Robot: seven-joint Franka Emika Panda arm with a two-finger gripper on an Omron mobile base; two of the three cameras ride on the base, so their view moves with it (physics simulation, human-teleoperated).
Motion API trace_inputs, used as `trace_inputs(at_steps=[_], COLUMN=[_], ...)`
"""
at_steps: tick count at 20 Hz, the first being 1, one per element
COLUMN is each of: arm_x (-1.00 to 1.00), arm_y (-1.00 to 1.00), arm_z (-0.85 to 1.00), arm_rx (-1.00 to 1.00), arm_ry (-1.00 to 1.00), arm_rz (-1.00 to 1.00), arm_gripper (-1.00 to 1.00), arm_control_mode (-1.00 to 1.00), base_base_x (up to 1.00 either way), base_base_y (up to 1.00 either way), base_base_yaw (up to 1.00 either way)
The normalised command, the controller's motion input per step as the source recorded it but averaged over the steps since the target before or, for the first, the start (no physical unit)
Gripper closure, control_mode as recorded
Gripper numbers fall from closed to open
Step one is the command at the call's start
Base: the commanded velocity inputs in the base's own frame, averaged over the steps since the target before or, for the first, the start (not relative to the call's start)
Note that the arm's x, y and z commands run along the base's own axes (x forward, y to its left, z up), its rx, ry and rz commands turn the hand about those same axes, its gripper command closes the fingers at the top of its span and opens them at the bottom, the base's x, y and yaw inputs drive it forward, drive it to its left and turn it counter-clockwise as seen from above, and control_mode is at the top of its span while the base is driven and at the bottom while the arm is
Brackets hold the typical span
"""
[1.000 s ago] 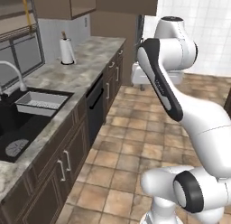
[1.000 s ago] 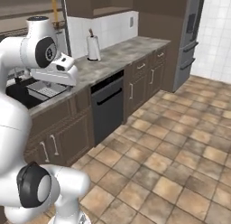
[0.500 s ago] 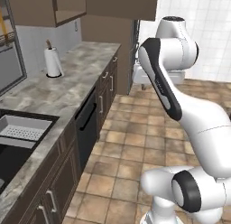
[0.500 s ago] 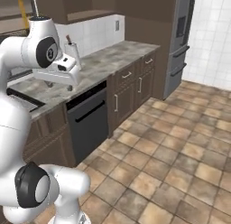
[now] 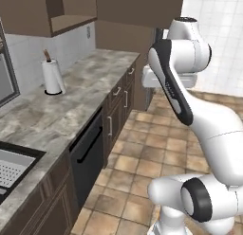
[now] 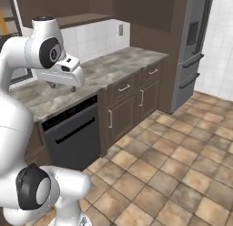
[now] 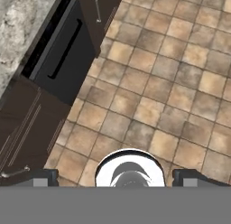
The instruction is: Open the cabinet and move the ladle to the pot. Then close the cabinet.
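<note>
Hanging above counter (image 5: 90, 89): brown cabinet (image 5: 45, 11), open-fronted.

White glossy arm (image 5: 209, 130) of rounded, bulbous segments with dark grey round joint caps, a long black strip with small pale lettering along the upper link, a boxy white hand block (image 6: 61, 74), and small dark fingertips (image 7: 43, 177) on the pincer.

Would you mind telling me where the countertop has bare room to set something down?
The countertop lies bare from the paper-towel roll along to the far end by the tall dark panel, and again between the roll and the sink. The sink end is crowded: a perforated tray sits in the basin.
</note>
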Motion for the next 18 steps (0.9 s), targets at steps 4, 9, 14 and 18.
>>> trace_inputs(at_steps=[4,9,14,18], arm_x=[0.0,0.0,0.0,0.0], arm_y=[0.0,0.0,0.0,0.0], arm_z=[0.0,0.0,0.0,0.0], arm_rx=[0.0,0.0,0.0,0.0], arm_ry=[0.0,0.0,0.0,0.0], arm_rz=[0.0,0.0,0.0,0.0], arm_gripper=[-1.0,-1.0,-1.0,-1.0], arm_control_mode=[1.0,1.0,1.0,1.0], base_base_x=[1.0,1.0,1.0,1.0], base_base_y=[-0.56,-0.59,-0.57,-0.47], base_base_yaw=[0.35,0.36,0.38,0.5])
